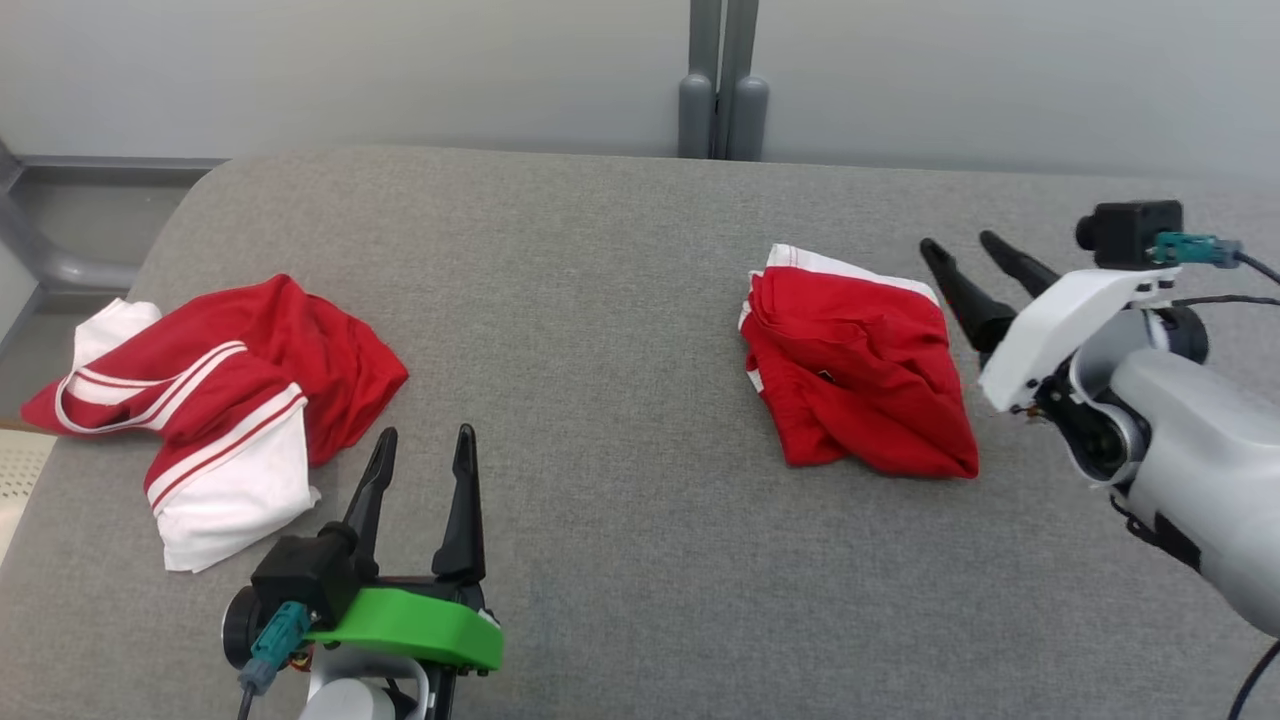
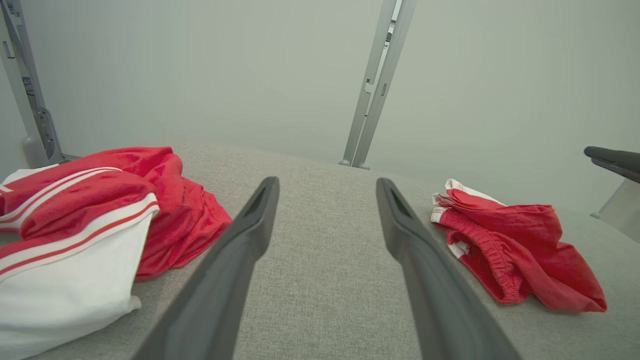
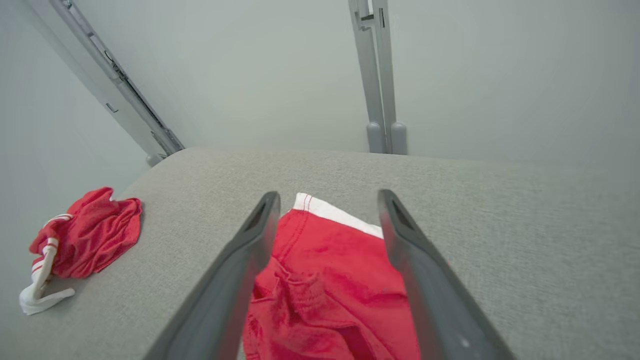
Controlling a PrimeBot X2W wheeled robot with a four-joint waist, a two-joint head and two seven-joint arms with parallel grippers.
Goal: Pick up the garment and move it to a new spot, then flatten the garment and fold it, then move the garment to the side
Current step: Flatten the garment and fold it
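Observation:
A folded red garment with a white band along its far edge lies right of the table's middle, also in the left wrist view. My right gripper hangs just to its right, open and holding nothing. In the right wrist view its gripper stands over the folded garment, and the cloth lies loose below the spread fingers. My left gripper is open and empty near the front edge, pointing at bare fabric.
A crumpled red and white garment lies at the table's left edge, just left of my left gripper. The grey padded table ends at a rounded far edge before a pale wall with a grey post.

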